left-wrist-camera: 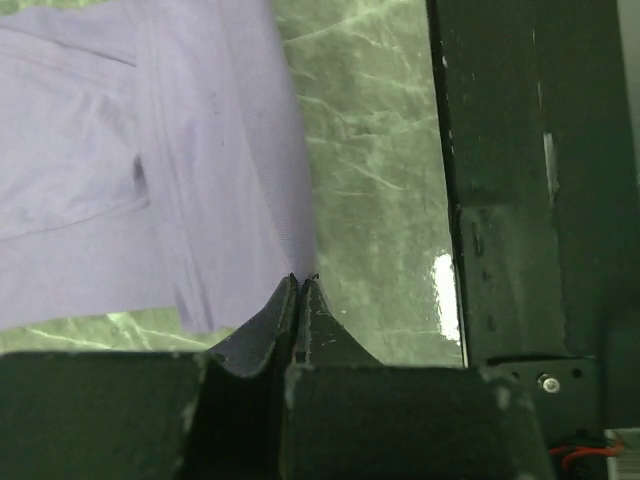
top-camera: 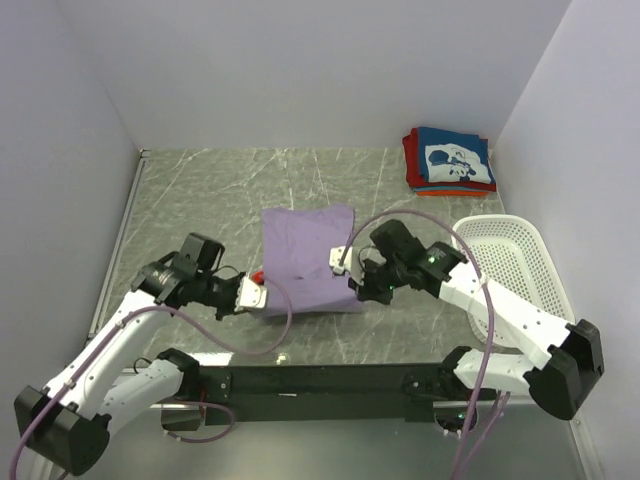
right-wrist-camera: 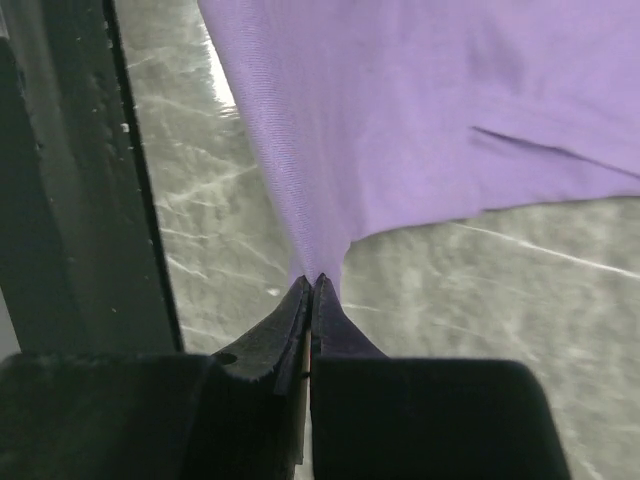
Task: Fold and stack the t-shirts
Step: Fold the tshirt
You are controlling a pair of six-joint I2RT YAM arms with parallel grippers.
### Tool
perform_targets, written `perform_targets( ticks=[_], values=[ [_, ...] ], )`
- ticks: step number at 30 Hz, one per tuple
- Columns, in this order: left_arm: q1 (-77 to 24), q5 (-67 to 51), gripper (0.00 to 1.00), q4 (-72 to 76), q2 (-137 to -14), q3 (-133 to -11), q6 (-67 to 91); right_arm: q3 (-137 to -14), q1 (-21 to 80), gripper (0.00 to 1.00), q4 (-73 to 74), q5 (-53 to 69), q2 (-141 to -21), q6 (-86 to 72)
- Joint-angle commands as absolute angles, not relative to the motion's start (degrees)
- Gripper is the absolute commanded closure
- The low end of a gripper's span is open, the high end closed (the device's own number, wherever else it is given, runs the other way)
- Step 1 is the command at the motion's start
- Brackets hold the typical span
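Left gripper [left-wrist-camera: 300,282] pinched shut on near-left corner of plain lavender-purple cloth t-shirt [top-camera: 308,262], lying mid-table; right gripper [right-wrist-camera: 314,282] likewise on near-right corner. Done: folded stack of navy-printed, red and orange tees [top-camera: 449,160], far-right corner. Outstanding, apparently: folding lavender one, stacking it.

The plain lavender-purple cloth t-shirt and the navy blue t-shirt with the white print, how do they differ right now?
The plain lavender-purple cloth t-shirt lies alone in the middle, only partly folded; the navy blue t-shirt with the white print is folded small atop a red and orange stack in the far right corner. The left gripper and right gripper pinch the purple one's near corners; nothing touches the navy one. Both are cloth tees.
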State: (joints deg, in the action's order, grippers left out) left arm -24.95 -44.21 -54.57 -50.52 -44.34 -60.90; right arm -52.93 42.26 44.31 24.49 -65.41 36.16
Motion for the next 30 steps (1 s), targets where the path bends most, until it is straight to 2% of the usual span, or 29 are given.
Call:
perform_targets(
  ticks=[1, 9, 14, 19, 26, 30],
  values=[
    [-24.4, -44.3, 1.00, -56.3, -54.9, -53.3, -55.3, -62.2, 37.9, 1.00, 48.4, 26.4, -68.6, 41.0],
    [-11.9, -47.3, 0.99, -46.5, -79.7, -68.3, -55.3, -83.7, 25.8, 1.00, 50.8, 27.9, -92.5, 49.4],
    [-9.2, -45.4, 0.99, -37.6, -98.7, -78.8, -45.9, -98.4, 23.8, 1.00, 49.6, 28.3, -110.1, 48.5],
    [-9.1, -41.8, 0.99, -34.6, -114.0, -89.0, -36.3, -105.4, 23.6, 1.00, 47.6, 25.7, -123.5, 45.1],
    [-9.1, -38.6, 0.99, -34.1, -120.1, -87.1, -26.6, -109.9, 23.8, 1.00, 50.8, 24.3, -130.8, 39.8],
    [-9.1, -39.1, 0.99, -34.7, -116.5, -78.3, -24.2, -100.5, 25.7, 1.00, 49.5, 25.0, -127.4, 38.0]
  ],
)
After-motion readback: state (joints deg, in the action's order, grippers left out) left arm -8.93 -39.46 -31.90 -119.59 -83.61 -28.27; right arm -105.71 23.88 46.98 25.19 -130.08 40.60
